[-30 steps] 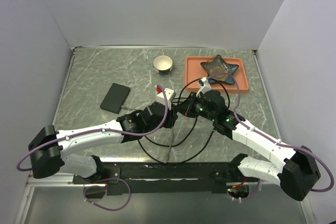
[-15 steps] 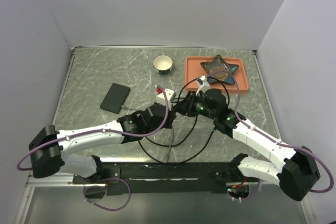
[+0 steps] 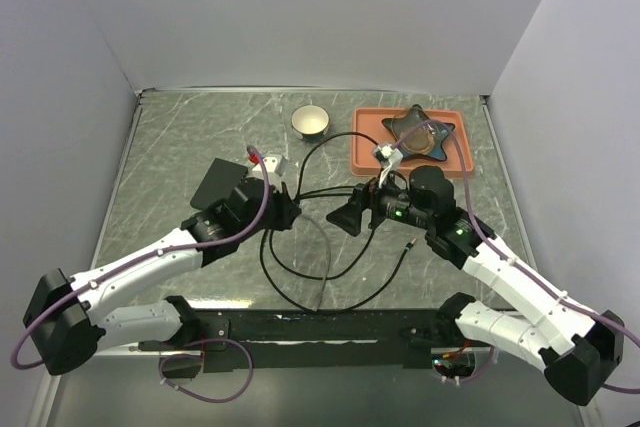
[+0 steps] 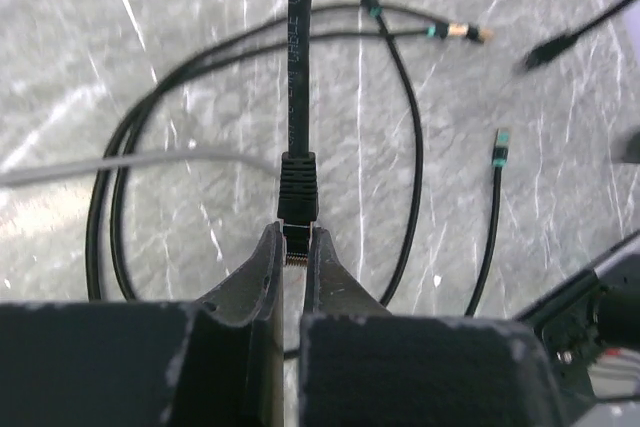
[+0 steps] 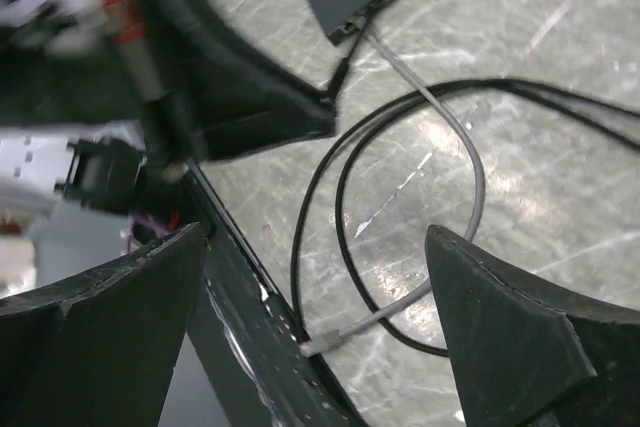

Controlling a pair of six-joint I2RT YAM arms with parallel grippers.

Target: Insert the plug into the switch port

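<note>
A: While the left gripper [image 4: 292, 237] pinches the plug [image 4: 298, 185] by its tip, what lies around it?

B: Black cable loops [image 3: 300, 269] sprawl over the table [image 3: 160, 137] beneath it, with a loose cable end [image 4: 497, 147] off to the side. A gray cable [image 5: 470, 172] runs up to the switch [image 3: 212, 179]. The plug hangs high above the table, off to the right of the switch, not in a port.

A: And the right gripper [image 3: 350, 217]?

B: Its fingers are spread wide over the loops, holding nothing.

A: Any containers?

B: A bowl [image 3: 311, 121] sits near the back wall; I cannot tell what is in it. The orange tray [image 3: 358, 142] at back right holds a star-shaped dish [image 3: 415, 125].

A: Is there room?

B: There is bare table left of the switch and along the back edge.
</note>
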